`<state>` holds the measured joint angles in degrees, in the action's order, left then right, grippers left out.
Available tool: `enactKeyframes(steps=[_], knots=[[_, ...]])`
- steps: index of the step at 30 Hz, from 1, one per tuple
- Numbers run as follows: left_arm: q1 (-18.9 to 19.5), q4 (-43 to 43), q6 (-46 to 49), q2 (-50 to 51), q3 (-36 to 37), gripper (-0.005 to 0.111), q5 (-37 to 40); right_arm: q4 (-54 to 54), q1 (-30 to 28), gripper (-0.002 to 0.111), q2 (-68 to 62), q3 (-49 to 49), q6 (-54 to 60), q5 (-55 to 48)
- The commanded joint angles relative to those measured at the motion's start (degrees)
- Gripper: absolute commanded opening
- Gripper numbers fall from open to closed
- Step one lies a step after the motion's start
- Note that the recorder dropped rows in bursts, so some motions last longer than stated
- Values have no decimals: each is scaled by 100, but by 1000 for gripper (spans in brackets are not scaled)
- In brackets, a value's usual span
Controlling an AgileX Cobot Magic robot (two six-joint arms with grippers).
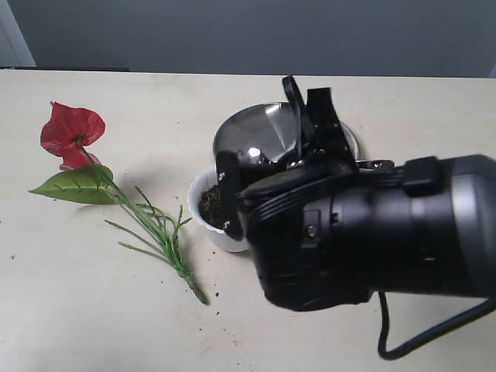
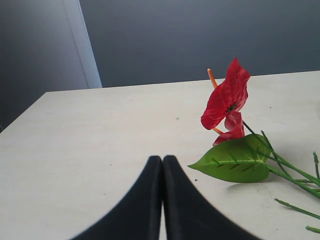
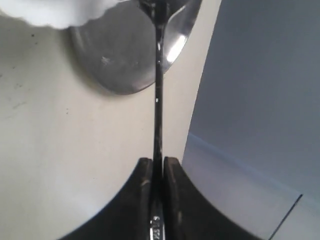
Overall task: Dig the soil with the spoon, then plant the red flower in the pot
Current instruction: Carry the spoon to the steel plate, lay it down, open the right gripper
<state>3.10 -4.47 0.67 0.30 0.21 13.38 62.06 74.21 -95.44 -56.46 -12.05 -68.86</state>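
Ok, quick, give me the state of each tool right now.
Left tool: closed, holding nothing.
Right tool: closed on the slim silver metal spoon by its handle.

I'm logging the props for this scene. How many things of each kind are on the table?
Red flower: 1
White pot with soil: 1
Steel plate: 1
Spoon, clamped in the right gripper: 1
Total: 4
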Motion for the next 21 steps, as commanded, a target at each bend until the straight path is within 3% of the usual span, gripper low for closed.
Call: enactKeyframes(steps=[1,5,13,16,21], knots=[[-41,44,-9,-30,-21,0,-16,75,-512,-1,408,3,-1041,215],[-41,44,-9,-30,-21,0,-16,-94,-1410,-1,564,3,-1294,1092],[-41,44,-9,-30,-21,0,-16,-1386,-3357,-1,507,-77,-1351,4403],[-41,44,-9,-30,-21,0,-16,-1989,-3791,-1,120,-543,-1242,4400],[-41,44,-9,-30,-21,0,-16,-3357,-3886,-1,-886,-1683,811,3822]])
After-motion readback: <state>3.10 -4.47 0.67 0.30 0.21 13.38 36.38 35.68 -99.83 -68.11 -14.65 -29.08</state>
